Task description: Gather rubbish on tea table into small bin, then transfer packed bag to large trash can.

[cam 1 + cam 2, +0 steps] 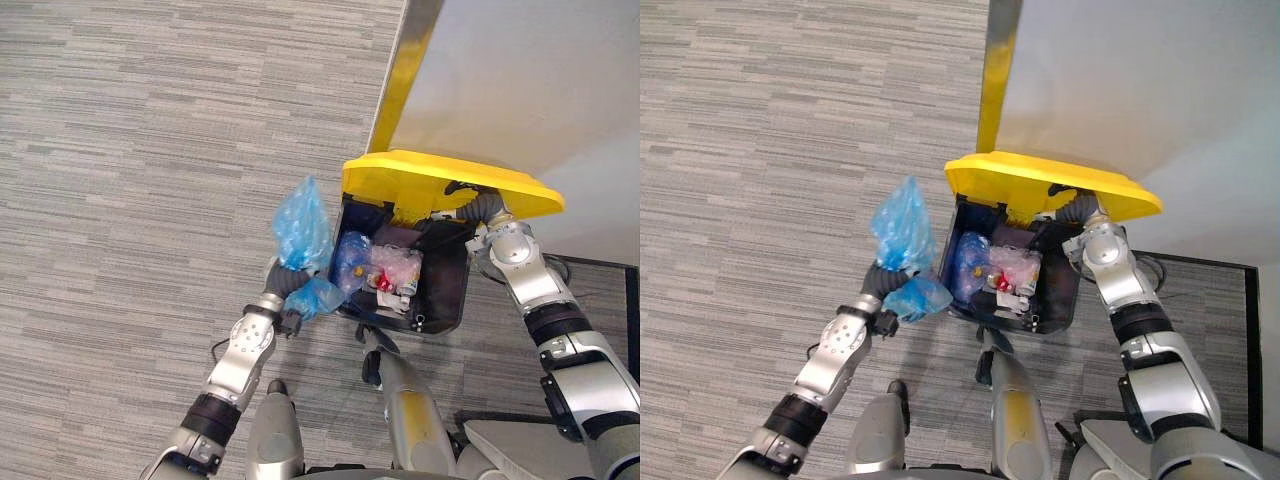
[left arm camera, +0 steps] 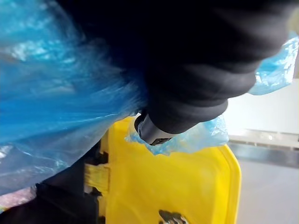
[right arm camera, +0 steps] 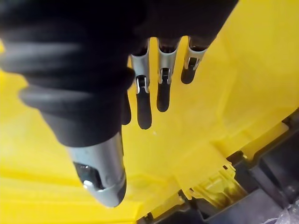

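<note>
The large trash can [image 1: 447, 292] is black, and its yellow lid [image 1: 440, 180] is tipped up and open. Inside lie a blue bag [image 1: 351, 258], clear plastic wrap [image 1: 397, 266] and small red scraps. My left hand [image 1: 287, 303] is shut on the packed blue rubbish bag [image 1: 303, 226], which it holds up just outside the can's left rim. That same blue bag [image 2: 56, 116] shows in the left wrist view, with the lid [image 2: 177, 186] beyond it. My right hand [image 3: 162, 74] is open, its straight fingers against the lid's underside [image 3: 233, 84].
A white wall [image 1: 520, 80] with a gold-coloured strip [image 1: 400, 80] rises right behind the can. Grey striped carpet [image 1: 150, 150] spreads to the left. A dark-edged panel [image 1: 600, 265] lies to the right of the can.
</note>
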Robot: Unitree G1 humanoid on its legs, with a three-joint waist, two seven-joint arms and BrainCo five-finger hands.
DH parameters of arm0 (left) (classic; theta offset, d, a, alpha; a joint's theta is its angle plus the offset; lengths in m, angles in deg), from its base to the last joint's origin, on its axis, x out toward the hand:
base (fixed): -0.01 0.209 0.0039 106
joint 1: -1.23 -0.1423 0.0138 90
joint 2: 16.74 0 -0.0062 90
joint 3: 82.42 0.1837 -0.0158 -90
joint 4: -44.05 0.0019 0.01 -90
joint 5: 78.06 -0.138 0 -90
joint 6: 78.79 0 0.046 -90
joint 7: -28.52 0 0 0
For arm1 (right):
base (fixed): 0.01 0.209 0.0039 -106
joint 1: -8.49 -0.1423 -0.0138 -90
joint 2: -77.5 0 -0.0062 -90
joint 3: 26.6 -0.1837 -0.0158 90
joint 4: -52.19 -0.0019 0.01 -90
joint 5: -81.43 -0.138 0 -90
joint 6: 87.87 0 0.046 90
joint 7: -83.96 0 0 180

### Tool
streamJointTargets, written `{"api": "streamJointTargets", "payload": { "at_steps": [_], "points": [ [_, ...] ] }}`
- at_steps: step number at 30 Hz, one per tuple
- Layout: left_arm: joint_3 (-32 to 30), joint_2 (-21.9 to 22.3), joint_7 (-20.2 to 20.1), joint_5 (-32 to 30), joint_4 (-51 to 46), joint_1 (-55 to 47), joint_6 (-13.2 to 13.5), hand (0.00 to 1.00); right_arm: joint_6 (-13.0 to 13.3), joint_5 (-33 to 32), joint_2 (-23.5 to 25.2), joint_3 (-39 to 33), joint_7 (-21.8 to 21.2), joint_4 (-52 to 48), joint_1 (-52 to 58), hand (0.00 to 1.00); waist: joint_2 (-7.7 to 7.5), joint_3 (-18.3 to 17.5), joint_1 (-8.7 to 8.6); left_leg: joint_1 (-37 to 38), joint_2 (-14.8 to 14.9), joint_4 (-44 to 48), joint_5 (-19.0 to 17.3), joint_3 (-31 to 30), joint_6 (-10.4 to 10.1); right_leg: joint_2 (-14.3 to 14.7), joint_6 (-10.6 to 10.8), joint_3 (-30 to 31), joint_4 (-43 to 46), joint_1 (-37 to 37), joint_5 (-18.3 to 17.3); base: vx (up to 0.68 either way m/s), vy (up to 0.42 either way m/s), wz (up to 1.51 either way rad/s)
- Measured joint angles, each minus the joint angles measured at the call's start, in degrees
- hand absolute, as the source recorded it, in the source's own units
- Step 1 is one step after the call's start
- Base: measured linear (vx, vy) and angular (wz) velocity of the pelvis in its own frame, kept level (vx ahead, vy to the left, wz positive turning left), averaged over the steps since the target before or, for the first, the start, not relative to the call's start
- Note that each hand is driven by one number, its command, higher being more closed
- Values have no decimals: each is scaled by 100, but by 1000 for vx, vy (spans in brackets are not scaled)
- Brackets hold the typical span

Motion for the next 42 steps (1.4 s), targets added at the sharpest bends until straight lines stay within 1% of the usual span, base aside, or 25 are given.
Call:
{"api": "streamJointTargets", "payload": {
  "at_steps": [2,3,4,5,6,10,12,14,16,19,21,23,26,27,30,34,39,42],
  "points": [
    [214,39,3,-1,0,258,-2,100,0,-1,-53,88,-2,1,-110,0,33,56,-19,0,-20,35,-11,24,17,-2,-12,33,0,-5,9,38,25,-7],
    [330,96,8,-4,0,451,-2,100,0,-1,-97,139,-9,2,-188,0,51,100,-29,-16,-28,103,-40,45,6,-3,-54,58,1,-11,38,31,35,-8],
    [336,99,8,-4,0,462,-2,100,0,-2,-99,141,-11,2,-192,0,53,104,-30,-17,-28,106,-42,46,4,-2,-58,59,1,-11,41,17,43,-10],
    [416,148,18,-9,0,691,-3,100,0,-2,-109,148,-28,2,-293,0,60,134,-53,-92,-43,197,-84,61,-6,-3,-107,93,1,-61,76,14,42,-5],
    [509,161,40,-12,1,892,-3,100,0,-4,-114,180,-40,9,-415,0,63,148,-143,-208,-65,292,-117,62,19,-26,-126,100,2,-137,91,15,37,-6],
    [690,197,157,-26,163,1277,-20,100,-6,-16,-185,402,-53,21,-675,0,62,200,-191,-317,-119,384,-151,82,20,-40,-226,159,2,-243,163,25,16,-5],
    [801,238,225,-86,398,1534,-27,100,-8,-26,-194,417,-57,25,-797,0,59,240,-182,-354,-141,408,-152,132,22,-46,-246,214,3,-298,181,27,0,-7],
    [847,319,262,-129,788,1861,-37,100,-12,-50,-218,612,-60,28,-1011,0,53,351,-239,-423,-135,535,-216,139,20,-39,-233,235,3,-322,195,12,-6,-7],
    [918,361,277,-142,1027,2081,-56,100,-10,-59,-219,634,-59,28,-1125,0,56,408,-274,-530,-139,633,-250,156,37,-45,-214,260,8,-394,208,-5,-12,-5],
    [1095,399,292,-264,1513,2500,-158,100,-12,-109,-217,636,-56,27,-1275,0,53,414,-279,-913,-161,848,-303,225,39,-62,-192,329,15,-721,278,2,-30,-9],
    [1211,521,352,-346,1977,2801,-261,100,-26,-114,-188,637,-50,20,-1341,0,46,534,-268,-1010,-125,937,-335,253,-7,-46,-246,355,20,-818,328,34,-31,-10],
    [1279,652,366,-397,2245,2995,-277,100,-29,-116,-152,637,-33,-36,-1399,0,43,552,-270,-1157,-107,989,-348,287,-30,-35,-251,378,34,-973,333,40,-54,-9],
    [1305,875,364,-542,2593,3232,-303,100,-48,-117,2,674,-1,-275,-1523,0,29,568,-279,-1400,7,1158,-438,383,-44,45,-236,437,39,-1205,339,53,-81,-20],
    [1309,1000,364,-603,2760,3352,-348,100,-60,-120,36,780,58,-461,-1572,0,29,571,-289,-1563,76,1309,-505,407,-69,100,-232,446,82,-1351,345,52,-60,-17],
    [1303,1245,366,-693,3018,3589,-411,100,-61,-183,84,797,96,-911,-1590,0,22,575,-300,-1910,119,1502,-567,436,-91,114,-229,464,204,-1691,343,56,-61,-9],
    [1236,1372,366,-801,3139,3611,-480,100,-65,-277,311,907,180,-1056,-1657,0,24,590,-299,-2056,241,1621,-637,473,-92,212,-235,463,226,-1814,346,52,-52,-9],
    [1022,1616,375,-1039,3238,3623,-494,100,-71,-270,412,1063,180,-1142,-1874,0,24,589,-300,-2184,269,1618,-644,555,-79,240,-237,517,246,-1988,346,57,-40,-4],
    [921,1637,406,-1184,3243,3627,-510,100,-70,-270,512,1129,181,-1141,-1987,0,24,589,-302,-2224,298,1617,-643,605,-81,265,-252,533,320,-2100,330,65,-40,-7]
  ]
}}
